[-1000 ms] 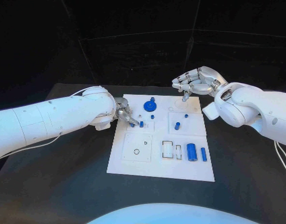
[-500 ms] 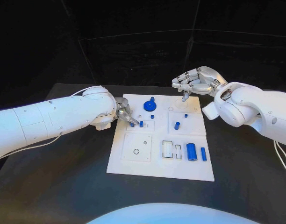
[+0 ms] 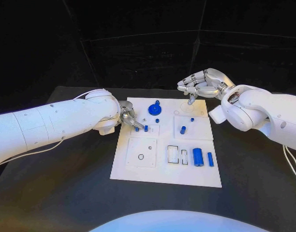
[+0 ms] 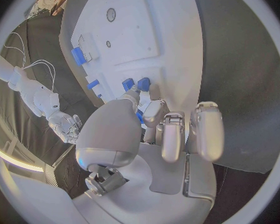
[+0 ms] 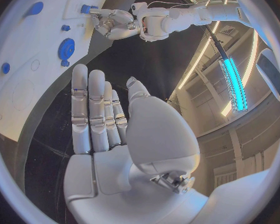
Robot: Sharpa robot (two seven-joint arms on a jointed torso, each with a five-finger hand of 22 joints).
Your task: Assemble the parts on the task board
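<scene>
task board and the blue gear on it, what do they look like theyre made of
The white flat task board looks like matte plastic or painted sheet: even white, no glare, crisp cut-out recesses. It could be coated metal; the pictures leave that open. The round blue toothed gear looks like moulded or printed plastic: solid saturated colour, dull surface, no metallic shine.

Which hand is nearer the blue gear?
Left. The left hand sits at the board's left edge just beside the gear; the right hand hovers over the board's far edge.
</scene>
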